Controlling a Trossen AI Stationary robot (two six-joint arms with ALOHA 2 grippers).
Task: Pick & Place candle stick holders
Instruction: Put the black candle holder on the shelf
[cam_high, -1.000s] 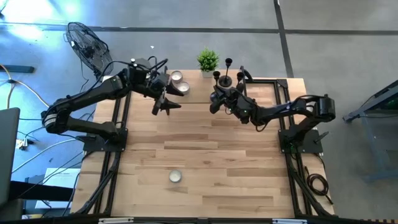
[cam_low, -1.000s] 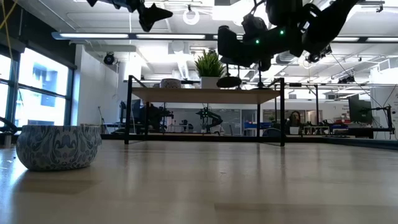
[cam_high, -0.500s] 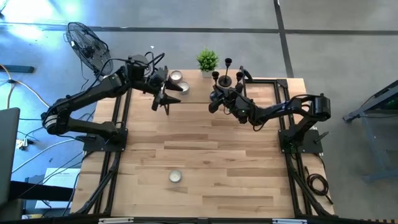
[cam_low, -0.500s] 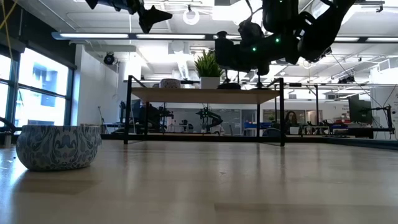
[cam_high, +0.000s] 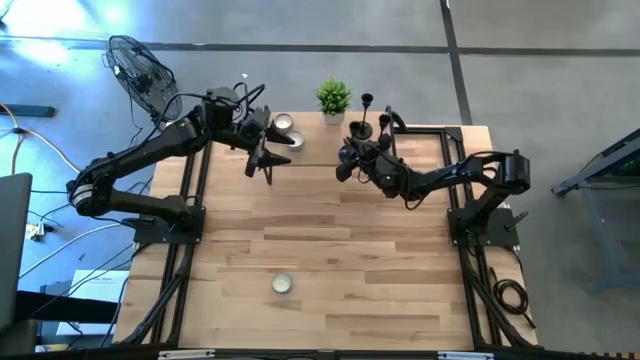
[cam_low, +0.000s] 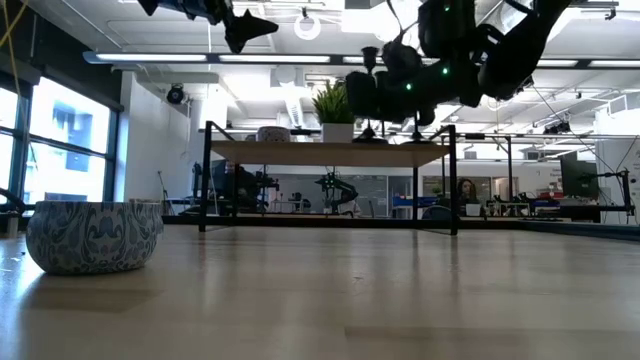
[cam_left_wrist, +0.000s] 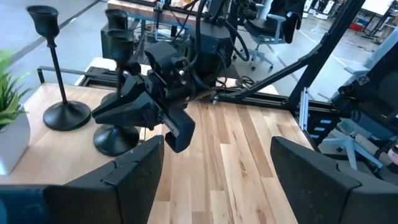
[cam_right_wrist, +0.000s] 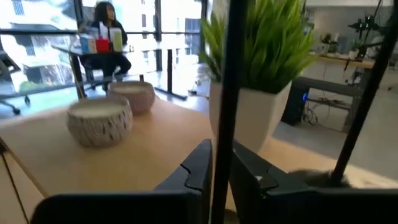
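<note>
Three black candle stick holders stand near the table's far edge, right of centre. The tallest (cam_left_wrist: 53, 68) and a second (cam_high: 385, 124) stand free on their round bases. My right gripper (cam_high: 344, 158) is shut on the third (cam_left_wrist: 119, 50), which is upright, its base (cam_left_wrist: 115, 140) at the table top. My left gripper (cam_high: 265, 163) hovers open and empty to the left of them; its fingers (cam_left_wrist: 134, 171) are spread wide in the left wrist view. My right gripper pinches the slim stem (cam_right_wrist: 222, 118) of the third holder between its two fingers (cam_right_wrist: 200, 165), about midway up. The fingers come level from the table's right side and lie across the stem. The holder is upright; I cannot tell whether its base touches the table.
A green plant in a white pot (cam_high: 334, 100) stands at the far edge beside the holders. Two small round bowls (cam_high: 288, 130) sit left of it, under my left arm. A patterned bowl (cam_high: 282, 284) sits near the front edge. A fan (cam_high: 140, 75) stands off the table's far left corner.
My right gripper has sunk a little with the holder, whose cup now shows above the gripper in the low view. My left gripper has drawn back slightly toward the far left corner, still open.
</note>
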